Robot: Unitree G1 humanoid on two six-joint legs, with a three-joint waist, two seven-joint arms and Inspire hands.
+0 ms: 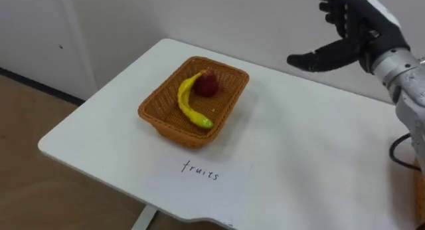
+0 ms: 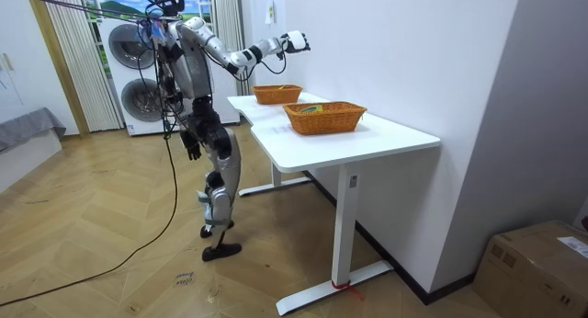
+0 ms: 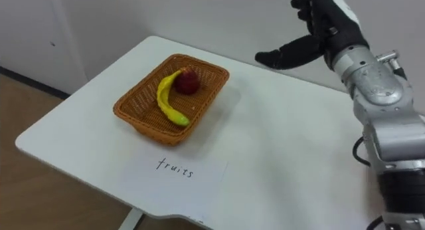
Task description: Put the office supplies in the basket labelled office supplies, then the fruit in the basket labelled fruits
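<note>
A wicker basket [image 1: 156, 110] stands on the white table [image 1: 299, 157] and holds a yellow banana [image 1: 189, 104] and a red apple [image 1: 207, 84]. My right hand [image 1: 355, 30] is raised above the table's far right side, open, fingers spread and thumb pointing left, holding nothing. It is well clear of the basket. In the room view I stand at the table's side with that arm stretched toward the wall [image 2: 294, 42], and my left hand [image 2: 192, 146] hangs by my hip. The basket [image 2: 276, 94] is the farther of two there.
A handwritten paper label [image 1: 199, 170] lies in front of the basket near the table's front edge. A second wicker basket [image 2: 326, 116] stands further along the table, its edge [image 1: 420, 197] at my far right. The wall runs close behind the table.
</note>
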